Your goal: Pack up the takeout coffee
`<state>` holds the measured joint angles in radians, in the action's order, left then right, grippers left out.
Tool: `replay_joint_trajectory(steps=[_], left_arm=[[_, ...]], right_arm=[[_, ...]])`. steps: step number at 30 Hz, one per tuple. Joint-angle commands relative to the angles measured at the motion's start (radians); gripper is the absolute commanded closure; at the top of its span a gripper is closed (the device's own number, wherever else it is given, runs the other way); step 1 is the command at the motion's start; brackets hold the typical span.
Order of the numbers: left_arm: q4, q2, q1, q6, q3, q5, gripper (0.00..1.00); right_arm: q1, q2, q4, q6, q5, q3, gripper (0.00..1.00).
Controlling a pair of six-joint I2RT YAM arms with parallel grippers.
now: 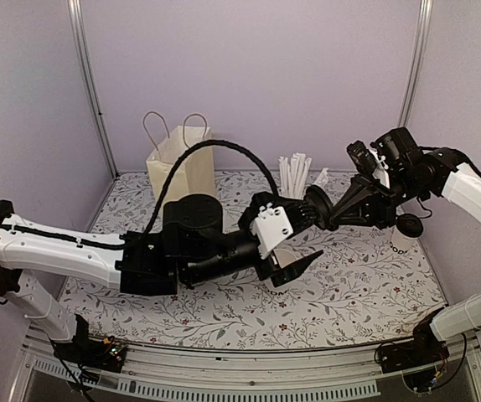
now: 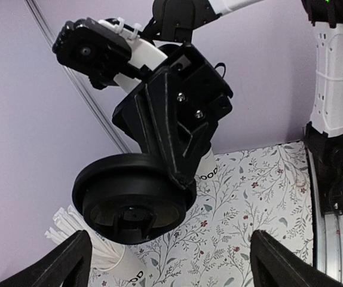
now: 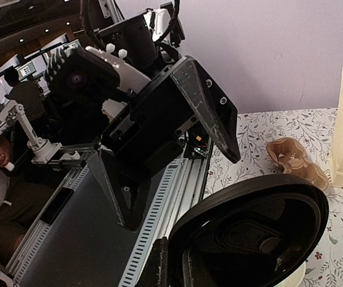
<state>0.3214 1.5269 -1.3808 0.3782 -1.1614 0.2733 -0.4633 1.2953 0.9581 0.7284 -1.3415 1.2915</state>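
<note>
Risk we see: our right gripper clamps only the rim of the black lid in midair. Our left gripper gapes nearby. A slip drops it, away from the cup at the right.

I find the lid to be matt black plastic, smooth, with moulded ridges. The bag reads as matt cream paper. The table cover is a flat, dull sheet with a floral print.
</note>
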Motion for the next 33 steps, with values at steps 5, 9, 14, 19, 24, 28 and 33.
replay_joint_trajectory(steps=[5,9,14,19,24,28,33], left_arm=[[0.134,0.052,-0.012,0.135,0.001,0.126,0.04],[0.168,0.071,-0.009,0.168,0.005,0.136,0.04],[0.151,0.085,0.005,0.157,-0.006,0.062,0.05],[0.149,0.105,0.015,0.152,-0.024,0.045,0.06],[0.181,0.127,0.03,0.136,-0.027,0.053,0.06],[0.213,0.15,0.041,0.118,-0.041,0.055,0.08],[0.239,0.178,0.055,0.093,-0.06,0.026,0.1]], right_arm=[[0.002,-0.031,-0.054,-0.096,-0.144,-0.063,0.95],[0.003,-0.045,-0.074,-0.135,-0.157,-0.082,0.95],[0.005,-0.054,-0.09,-0.158,-0.156,-0.085,0.94],[0.011,-0.06,-0.104,-0.181,-0.171,-0.09,0.94],[0.015,-0.059,-0.111,-0.191,-0.18,-0.094,0.93],[0.017,-0.066,-0.128,-0.203,-0.18,-0.108,0.91],[0.018,-0.069,-0.137,-0.211,-0.18,-0.113,0.91]])
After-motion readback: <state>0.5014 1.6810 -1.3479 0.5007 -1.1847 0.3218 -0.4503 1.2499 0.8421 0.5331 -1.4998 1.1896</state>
